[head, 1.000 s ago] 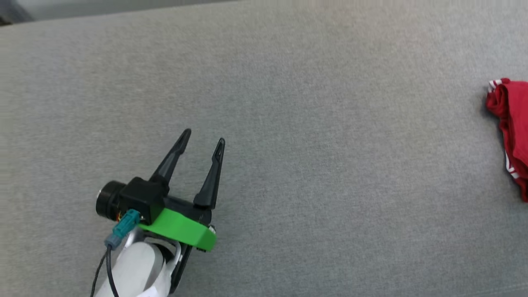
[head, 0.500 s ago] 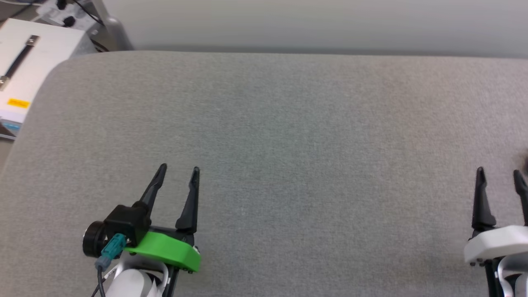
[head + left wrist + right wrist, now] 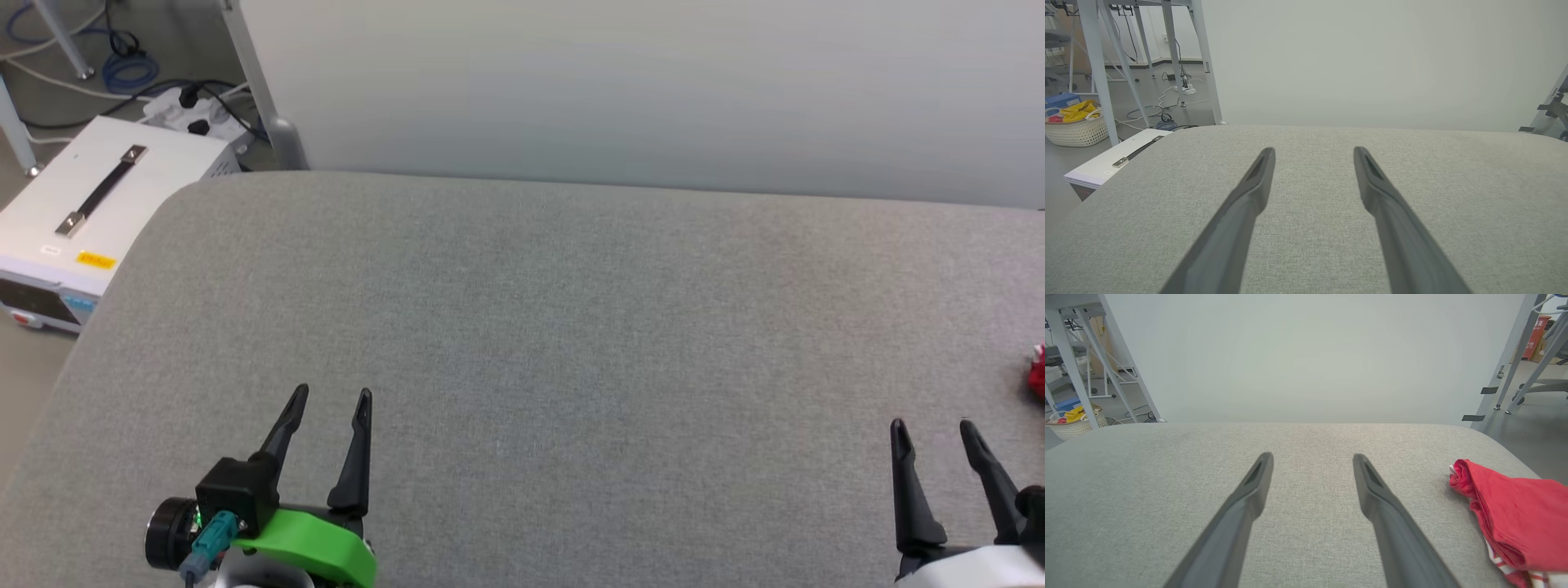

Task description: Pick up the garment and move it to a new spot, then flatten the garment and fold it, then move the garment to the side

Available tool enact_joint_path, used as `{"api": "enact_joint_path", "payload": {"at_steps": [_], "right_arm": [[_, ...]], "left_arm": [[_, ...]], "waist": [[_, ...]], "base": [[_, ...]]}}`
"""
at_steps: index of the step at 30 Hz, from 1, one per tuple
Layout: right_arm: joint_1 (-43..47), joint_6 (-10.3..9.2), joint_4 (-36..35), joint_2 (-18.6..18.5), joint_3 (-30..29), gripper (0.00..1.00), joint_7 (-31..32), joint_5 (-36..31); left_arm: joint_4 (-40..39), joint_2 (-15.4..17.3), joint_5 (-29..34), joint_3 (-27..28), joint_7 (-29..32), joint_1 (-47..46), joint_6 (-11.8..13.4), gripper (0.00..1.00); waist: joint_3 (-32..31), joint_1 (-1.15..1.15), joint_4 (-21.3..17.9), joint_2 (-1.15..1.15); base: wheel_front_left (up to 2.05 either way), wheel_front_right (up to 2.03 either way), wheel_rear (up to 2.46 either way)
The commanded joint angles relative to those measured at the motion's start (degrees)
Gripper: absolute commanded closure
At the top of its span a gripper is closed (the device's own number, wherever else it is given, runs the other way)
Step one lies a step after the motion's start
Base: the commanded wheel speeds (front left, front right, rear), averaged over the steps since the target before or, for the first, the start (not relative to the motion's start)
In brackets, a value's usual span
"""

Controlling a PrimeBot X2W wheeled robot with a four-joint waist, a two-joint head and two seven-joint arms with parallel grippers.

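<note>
Left end effector and right end effector stand open and empty over the bench. The garment lies folded near its right edge; it looks soft and light, so pinch a thick fold.

Bright, soft, even light, direction hard to tell; tone cool, faintly green on pale matte backdrop panel. Shadows weak, soft-edged on grey woven-fabric table top. Head view slightly soft, weave grain muted; folded red soft-fabric garment smeared at right edge. Wrist views wide-angle: pale metal frame legs lean at edges. Weave crisp mid-frame there; long dark tapered fingers blur toward bottom edge
</note>
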Motion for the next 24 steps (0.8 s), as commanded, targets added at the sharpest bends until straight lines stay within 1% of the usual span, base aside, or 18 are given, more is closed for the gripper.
{"api": "enact_joint_path", "payload": {"at_steps": [1, 6, 12, 24], "right_arm": [[1.3, -0.05, -1.0, -0.1, 0.4, 0.0, 0.4, 0.4], [4.1, -0.05, -3.7, -0.1, 2.1, 0.0, 1.3, -0.1], [4.8, -0.05, -5.5, -0.1, 2.9, 0.0, 1.9, -0.4], [3.8, -0.05, -4.8, -0.1, 3.6, 0.0, 1.4, -0.4]], "left_arm": [[0.3, 0.0, 0.7, 0.1, -0.3, 1.0, -0.2, 0.0], [1.1, 0.0, 0.8, -0.6, -0.3, 2.0, -0.7, 0.0], [1.6, 0.4, 0.7, -0.8, -0.3, 1.8, -0.7, 0.0], [1.9, 0.9, 0.9, -1.1, -0.3, 1.1, -0.6, 0.0]], "waist": [[-1.6, 0.01, -0.9, 0.0], [-2.6, 0.01, -1.6, 0.0], [-2.3, 0.01, -2.3, 0.0], [-1.7, 0.01, -2.8, 0.0]], "base": [[0.0, 0.0, 0.0], [0.0, 0.0, 0.0], [0.0, 0.0, 0.0], [0.0, 0.0, 0.0]]}}
